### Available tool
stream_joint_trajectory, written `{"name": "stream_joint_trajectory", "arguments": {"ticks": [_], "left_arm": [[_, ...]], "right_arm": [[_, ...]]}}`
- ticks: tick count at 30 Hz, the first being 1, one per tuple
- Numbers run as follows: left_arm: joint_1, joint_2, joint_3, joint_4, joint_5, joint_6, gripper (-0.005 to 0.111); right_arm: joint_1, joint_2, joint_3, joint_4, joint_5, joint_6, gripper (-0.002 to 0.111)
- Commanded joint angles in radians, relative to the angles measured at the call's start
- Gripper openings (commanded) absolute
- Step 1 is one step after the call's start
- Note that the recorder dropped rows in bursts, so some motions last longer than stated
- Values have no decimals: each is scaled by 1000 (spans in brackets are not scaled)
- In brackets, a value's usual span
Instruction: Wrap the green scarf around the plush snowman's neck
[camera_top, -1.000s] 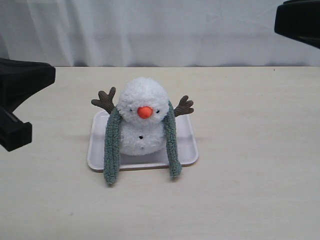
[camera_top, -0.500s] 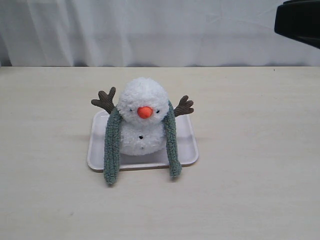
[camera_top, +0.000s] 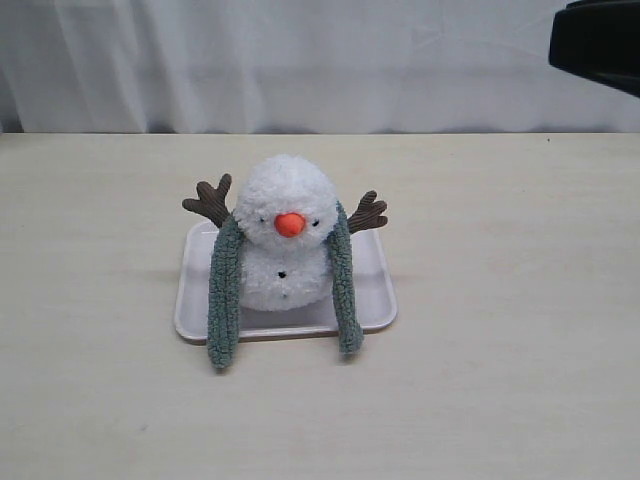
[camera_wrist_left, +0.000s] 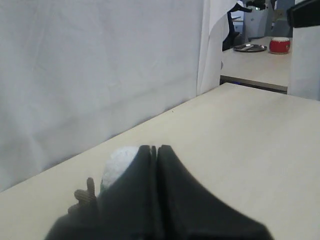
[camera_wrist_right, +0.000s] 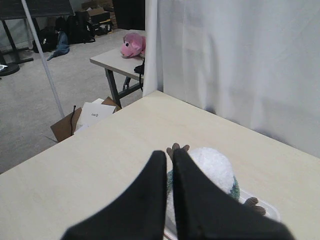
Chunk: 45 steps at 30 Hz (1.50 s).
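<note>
Left claw (camera_wrist_left: 154, 148) and right claw (camera_wrist_right: 169, 152) closed, empty; green scarf (camera_top: 223, 290) ends should cross snugly under plush snowman (camera_top: 288, 195) chin.

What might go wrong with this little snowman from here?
The scarf only hangs over the snowman's neck, ends uncrossed, so it may slide off. Tugging one end might topple the snowman on its tray. The left claw and right claw are shut; reaching in like that would shove, not grip.

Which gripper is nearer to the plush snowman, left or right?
Right, probably. The right gripper, shut, looks down on the plush snowman, which shows large past its tips. The left gripper, shut, is outside the exterior view; the snowman shows smaller past it.
</note>
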Motion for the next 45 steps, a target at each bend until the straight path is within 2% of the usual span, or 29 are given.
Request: {"name": "stream_joint_trajectory", "arguments": {"ticks": [1,18,21,24,26,28,30,32,39,45], "left_arm": [[0,-5,2,1,14,-6,0],[-2,-5,2,1,15,-6,0],[0,-9,2,52,7,-6,0],[0,-32,2,92,4,-103,0],[1,-56,10,174,-29,-228,0],[15,-86,39,318,-95,-418,0],[39,-111,82,446,-156,-593,0],[75,-134,120,509,-191,-676,0],[248,-208,220,494,-214,-679,0],[447,-348,268,486,-207,-711,0]], "right_arm": [[2,-4,3,4,2,-1,4],[2,-4,3,4,2,-1,4],[2,-4,3,4,2,-1,4],[2,-4,3,4,2,-1,4],[2,-4,3,4,2,-1,4],[2,-4,3,4,2,-1,4],[2,-4,3,4,2,-1,4],[2,-4,3,4,2,-1,4],[2,-4,3,4,2,-1,4],[2,-4,3,4,2,-1,4]]}}
